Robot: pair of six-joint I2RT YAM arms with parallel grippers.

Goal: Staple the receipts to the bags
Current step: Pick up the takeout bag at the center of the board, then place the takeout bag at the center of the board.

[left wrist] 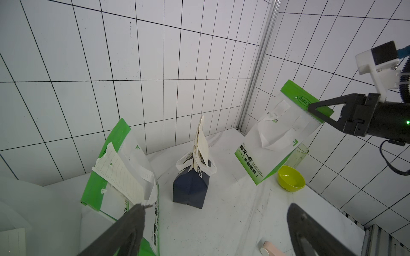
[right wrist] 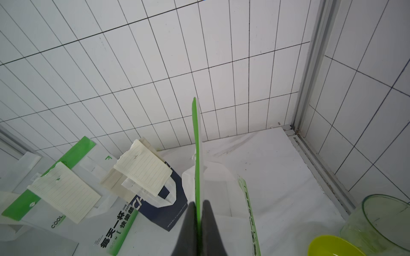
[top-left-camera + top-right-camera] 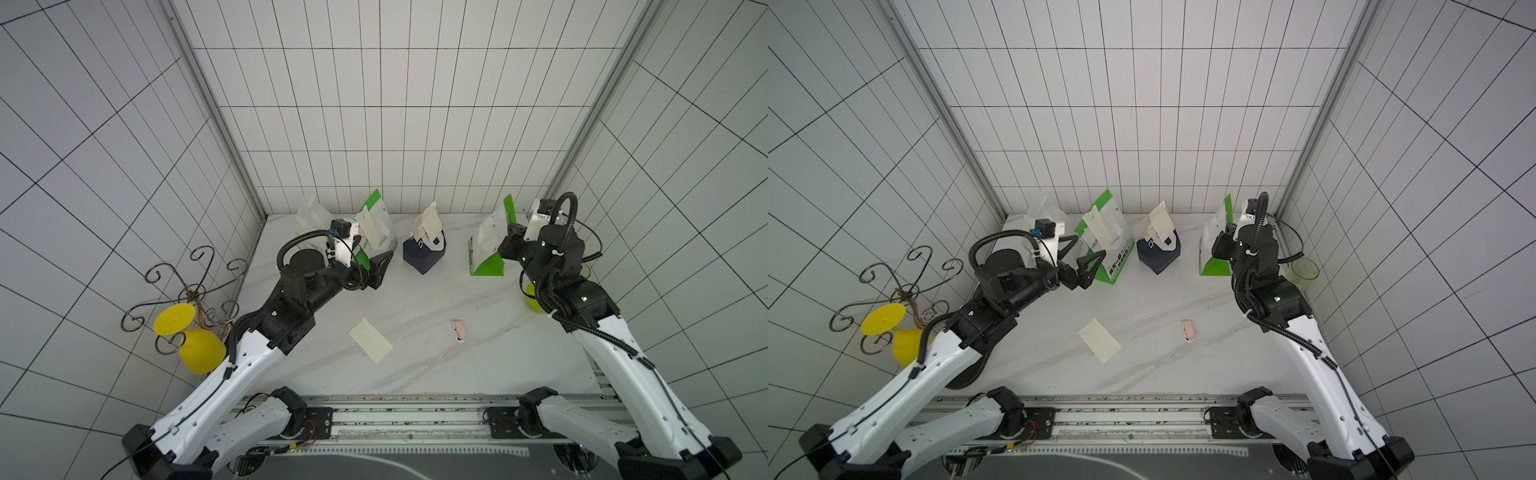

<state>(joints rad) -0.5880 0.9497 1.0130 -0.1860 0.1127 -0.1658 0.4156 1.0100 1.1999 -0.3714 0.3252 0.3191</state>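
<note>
Four bags stand along the back of the table (image 3: 457, 374), and all eyes are on the right-hand green-and-white bag (image 3: 486, 245). The right pincer (image 2: 199, 206) is pressed together on its green top band, pinching the fold edge-on, and in the left wrist view the bag hangs tilted, one lower corner seemingly clear of the table. That's a thin grip on thin paper. Pull too sharply and the band could tear or slip out, dropping the bag toward the yellow bowl (image 1: 290, 178) and the translucent green cup (image 3: 1304, 270) just beside it. The left pincer (image 3: 1079, 254) is spread wide, holding nothing, hovering close to the other green-and-white bag (image 3: 374, 224), which carries a receipt (image 2: 64, 190) on its face. A careless sweep there could tip that bag or snag the slip, whose top edge already looks ragged. The navy bag (image 3: 422, 253) in the middle wears its receipt (image 2: 143, 169) too. One loose receipt (image 3: 370, 340) lies flat on the open table, well apart from the held bag, with a small pink thing, the stapler (image 3: 458, 330) by my guess, nearby. Flat paper on a smooth top may slide rather than lift. And if the hanging bag swings as the slip comes up, the staple could land crooked or miss the paper. For the plain white bag (image 3: 307, 218) in the far corner, I cannot tell whether it has a slip.
</note>
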